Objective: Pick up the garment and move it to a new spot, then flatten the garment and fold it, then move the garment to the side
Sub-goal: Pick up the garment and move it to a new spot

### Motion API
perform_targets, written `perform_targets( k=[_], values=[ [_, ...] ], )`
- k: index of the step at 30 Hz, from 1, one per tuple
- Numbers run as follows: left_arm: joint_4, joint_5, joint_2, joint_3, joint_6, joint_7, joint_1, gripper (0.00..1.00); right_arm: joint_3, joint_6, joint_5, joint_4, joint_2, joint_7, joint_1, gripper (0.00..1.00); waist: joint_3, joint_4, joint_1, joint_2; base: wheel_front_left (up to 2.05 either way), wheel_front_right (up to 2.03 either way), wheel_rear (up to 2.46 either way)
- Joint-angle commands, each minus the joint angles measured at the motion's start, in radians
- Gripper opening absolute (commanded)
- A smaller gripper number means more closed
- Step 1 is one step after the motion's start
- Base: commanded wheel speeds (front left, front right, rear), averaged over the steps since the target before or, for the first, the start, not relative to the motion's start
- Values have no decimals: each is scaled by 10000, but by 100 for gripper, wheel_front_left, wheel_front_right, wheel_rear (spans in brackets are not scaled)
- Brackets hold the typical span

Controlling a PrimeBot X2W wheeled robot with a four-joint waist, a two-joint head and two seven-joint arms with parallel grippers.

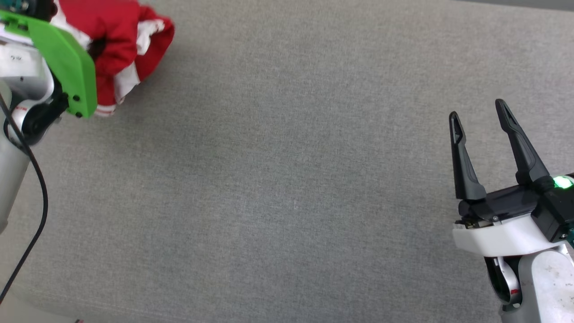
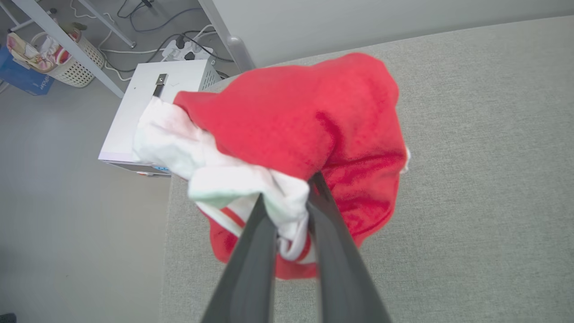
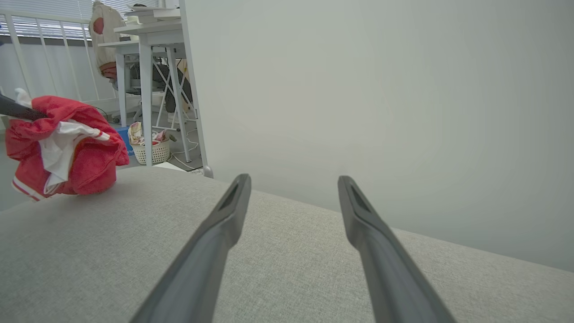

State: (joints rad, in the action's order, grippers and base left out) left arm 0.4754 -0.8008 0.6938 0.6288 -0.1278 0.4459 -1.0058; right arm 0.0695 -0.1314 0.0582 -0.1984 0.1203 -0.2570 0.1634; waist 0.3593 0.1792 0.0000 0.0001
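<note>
A grey fabric surface (image 1: 287,179) meets a plain pale wall (image 3: 381,89), with a white desk (image 3: 148,40), slatted blinds (image 3: 45,6) and a white laundry basket (image 3: 150,153) at the frame's upper left.

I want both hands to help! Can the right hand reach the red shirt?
Probably not yet. The right gripper stands open far across the grey surface from the red shirt, which the left gripper pinches at the opposite corner. Nothing blocks the way; it's just far.

The garment (image 1: 121,40) sits at the surface's (image 1: 287,179) far-left corner.
</note>
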Motion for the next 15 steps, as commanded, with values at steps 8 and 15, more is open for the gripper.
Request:
perform_targets(
  k=[8, 15],
  values=[
    [-1545, 684, -388, 916, -29, -195, -1316, 0, -213, 7, 146, -19, -336, -47, -291, 100, -954, -772, 0, -1, 0, 0, 0],
    [-2140, 952, -1611, 1788, -29, -103, -2357, 0, -308, 7, 172, -61, -524, -47, -197, 100, -761, -1751, 0, -1, 0, 0, 0]
  ],
)
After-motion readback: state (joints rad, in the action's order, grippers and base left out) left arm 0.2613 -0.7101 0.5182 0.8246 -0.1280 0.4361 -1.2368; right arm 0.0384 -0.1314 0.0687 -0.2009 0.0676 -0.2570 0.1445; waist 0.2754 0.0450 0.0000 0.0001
